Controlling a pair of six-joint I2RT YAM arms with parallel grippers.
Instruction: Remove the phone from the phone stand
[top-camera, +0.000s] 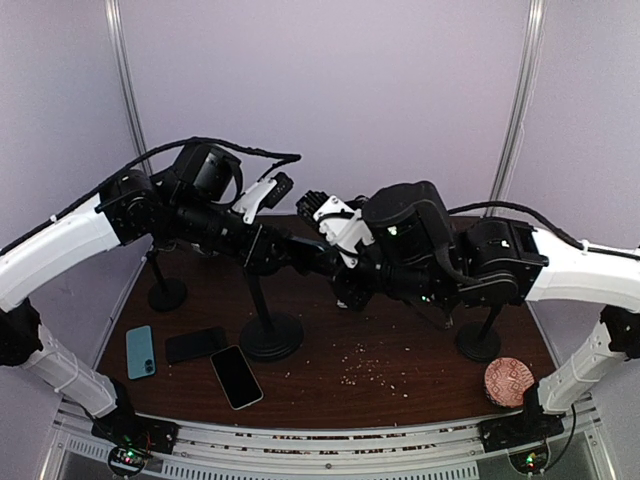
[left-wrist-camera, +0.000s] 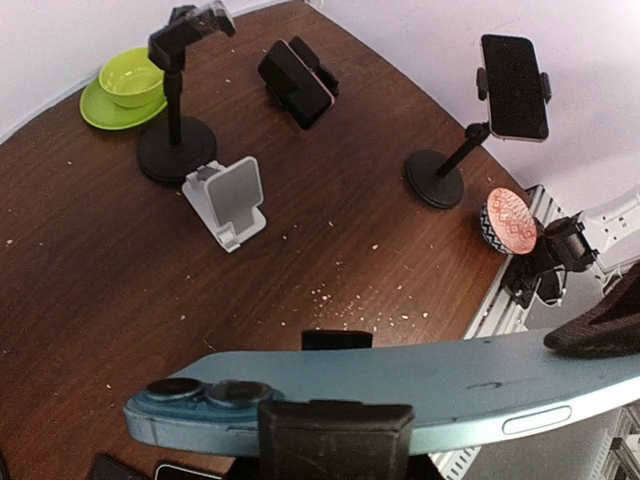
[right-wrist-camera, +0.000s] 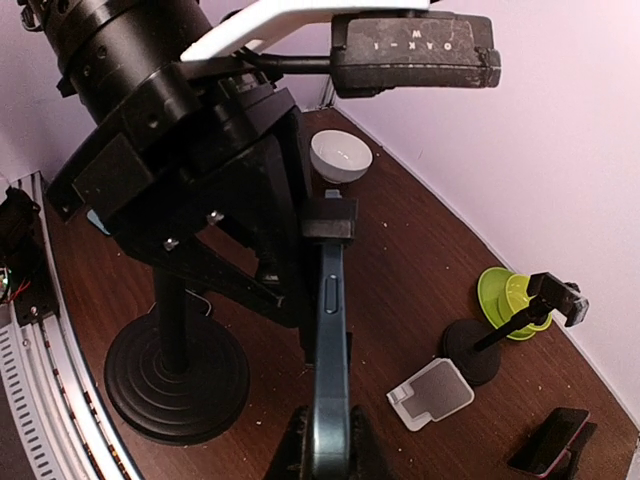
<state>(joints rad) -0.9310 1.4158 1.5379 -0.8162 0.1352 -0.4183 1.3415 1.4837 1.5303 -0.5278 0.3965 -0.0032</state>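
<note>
From above, we saw the left gripper (top-camera: 290, 255) and right gripper (top-camera: 345, 280) meet above the phone stand (top-camera: 270, 335). At the left wrist, the blue phone (left-wrist-camera: 400, 395) hung edge-on above the table, its long axis running side to side and its lenses to the left. The left gripper was holding it. At the right wrist, the right jaws were clamped on the phone's near end, its length pointing away.
</note>
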